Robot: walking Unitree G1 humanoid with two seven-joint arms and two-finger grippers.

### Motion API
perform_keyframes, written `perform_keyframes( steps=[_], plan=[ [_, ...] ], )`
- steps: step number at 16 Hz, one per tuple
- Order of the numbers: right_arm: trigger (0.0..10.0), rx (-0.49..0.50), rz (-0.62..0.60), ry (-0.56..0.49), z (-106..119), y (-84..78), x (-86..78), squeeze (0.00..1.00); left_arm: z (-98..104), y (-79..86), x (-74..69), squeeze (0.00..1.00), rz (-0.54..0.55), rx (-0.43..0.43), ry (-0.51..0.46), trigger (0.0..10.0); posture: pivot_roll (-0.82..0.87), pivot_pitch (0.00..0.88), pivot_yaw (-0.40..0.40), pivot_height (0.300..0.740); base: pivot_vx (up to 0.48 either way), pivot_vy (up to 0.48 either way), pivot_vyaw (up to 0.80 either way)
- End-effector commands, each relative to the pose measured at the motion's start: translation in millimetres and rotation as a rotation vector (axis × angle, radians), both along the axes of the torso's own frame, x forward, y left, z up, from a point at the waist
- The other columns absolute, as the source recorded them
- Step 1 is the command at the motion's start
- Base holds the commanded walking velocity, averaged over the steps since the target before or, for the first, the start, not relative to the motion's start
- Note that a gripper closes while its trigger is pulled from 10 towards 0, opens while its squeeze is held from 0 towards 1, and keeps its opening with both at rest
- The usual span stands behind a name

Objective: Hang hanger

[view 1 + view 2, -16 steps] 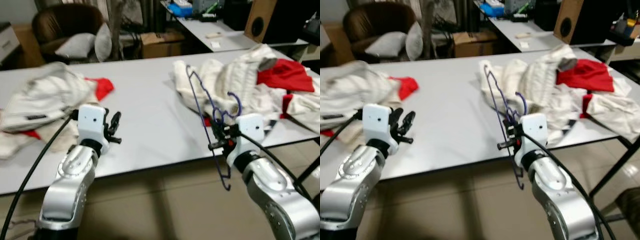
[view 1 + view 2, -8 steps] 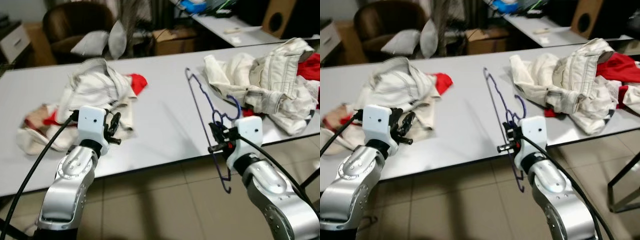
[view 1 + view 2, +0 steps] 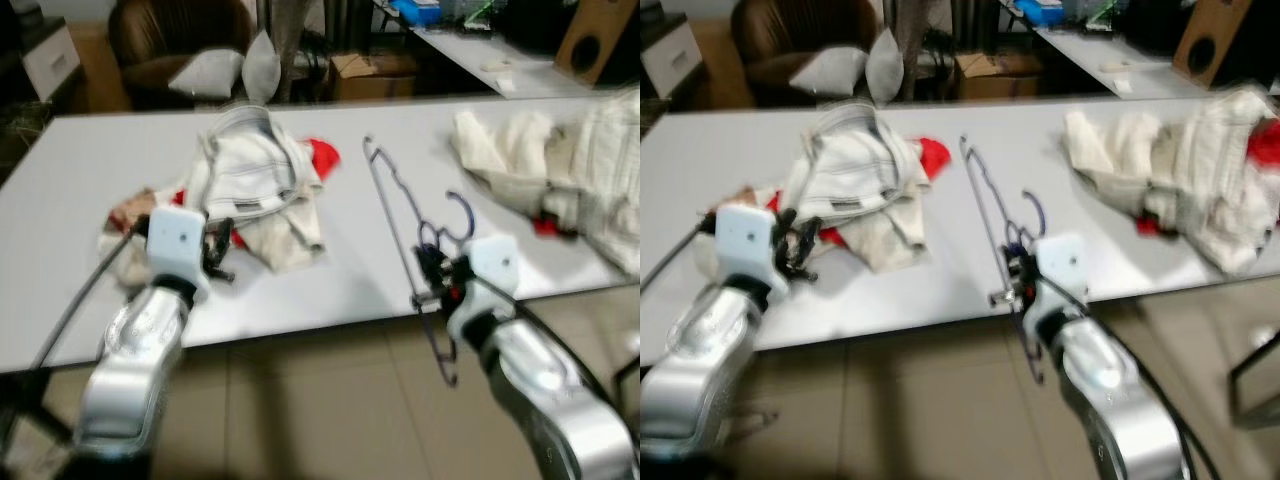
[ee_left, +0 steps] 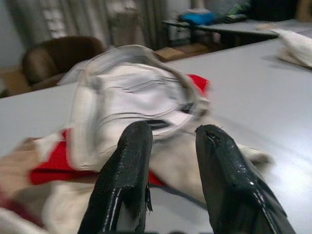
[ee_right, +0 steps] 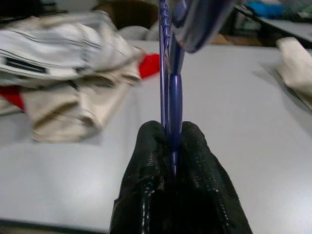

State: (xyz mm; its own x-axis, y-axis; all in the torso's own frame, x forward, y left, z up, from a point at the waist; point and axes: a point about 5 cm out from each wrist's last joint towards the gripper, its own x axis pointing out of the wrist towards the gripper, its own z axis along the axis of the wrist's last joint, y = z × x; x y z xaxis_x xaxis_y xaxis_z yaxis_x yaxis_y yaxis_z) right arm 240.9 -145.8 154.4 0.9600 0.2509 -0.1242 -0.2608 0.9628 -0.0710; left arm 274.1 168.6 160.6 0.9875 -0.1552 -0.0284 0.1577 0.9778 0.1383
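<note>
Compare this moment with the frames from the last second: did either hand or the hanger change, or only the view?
Mainly the view changed: the camera swung left along the table, bringing the left clothes pile toward the centre and pushing the right pile to the edge. The right hand is still shut on the purple hanger, held upright as before. The left hand stays open, holding nothing.

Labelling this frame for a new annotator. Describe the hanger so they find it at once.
Start at the long white table with a heap of cream and red clothes toward each end. Near its front edge, between the heaps, the right gripper is shut on the purple hanger. It is the one thin wire outline, standing up with its hook curling beside the gripper, where all else is soft cloth.
</note>
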Motion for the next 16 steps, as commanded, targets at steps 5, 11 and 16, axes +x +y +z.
perform_keyframes(
  steps=[5, 11, 16],
  plan=[
    [10.0, -0.117, -0.052, -0.030, 2, -11.0, 2.8, 0.00, 1, 0.0, 2.2, 0.00, -0.010, 0.030, -0.009, 10.0, 0.02, 0.000, 0.029, 0.740, 0.000, 0.000, 0.00],
    [10.0, -0.038, -0.003, -0.034, 5, -8.6, 1.5, 0.00, 2, 2.8, 3.6, 0.00, 0.020, -0.001, -0.018, 10.0, 0.02, 0.000, 0.018, 0.740, 0.187, 0.000, 0.00],
    [10.0, -0.127, 0.109, -0.011, 3, -1.1, -1.1, 0.00, 2, 14.2, 4.7, 0.00, 0.079, 0.004, -0.015, 10.0, 0.03, 0.000, 0.016, 0.740, 0.267, 0.000, 0.32]
  ],
)
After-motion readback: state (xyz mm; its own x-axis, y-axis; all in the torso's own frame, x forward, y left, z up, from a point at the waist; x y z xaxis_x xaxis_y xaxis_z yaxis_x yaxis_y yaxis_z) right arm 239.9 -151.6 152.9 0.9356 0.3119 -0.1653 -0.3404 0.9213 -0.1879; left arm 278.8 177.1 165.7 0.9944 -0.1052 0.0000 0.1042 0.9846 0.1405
